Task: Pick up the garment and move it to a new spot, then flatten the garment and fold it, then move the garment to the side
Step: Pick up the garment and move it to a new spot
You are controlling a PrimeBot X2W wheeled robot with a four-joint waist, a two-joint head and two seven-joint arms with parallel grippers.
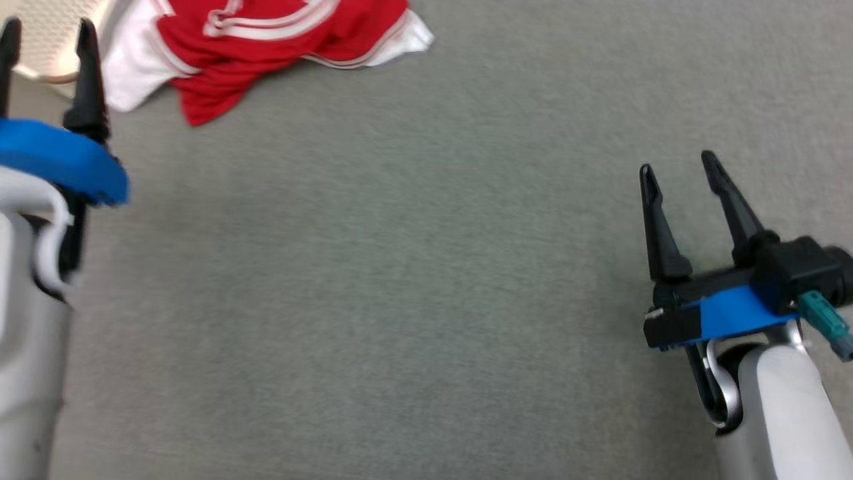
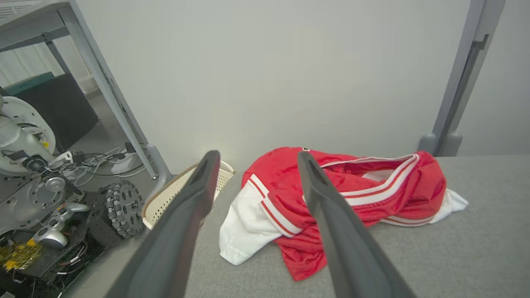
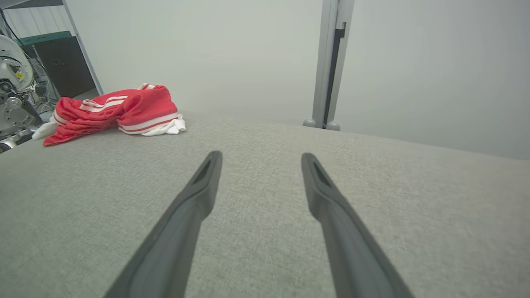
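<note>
Head view: a crumpled red mesh garment [image 1: 266, 47] with white sleeves and white stripes lies at the far left corner of the grey fabric-covered table [image 1: 400, 300], touched by neither claw. The left gripper [image 1: 48, 33] hovers just beside it on the near side, its two dark fingers spread wide with nothing between them. The right gripper [image 1: 676, 163] hangs well apart over bare cloth at the right, likewise gaping and empty. In the left wrist view a cream perforated basket [image 2: 159, 207] sits past the table's edge, near the garment's white sleeve.
</note>
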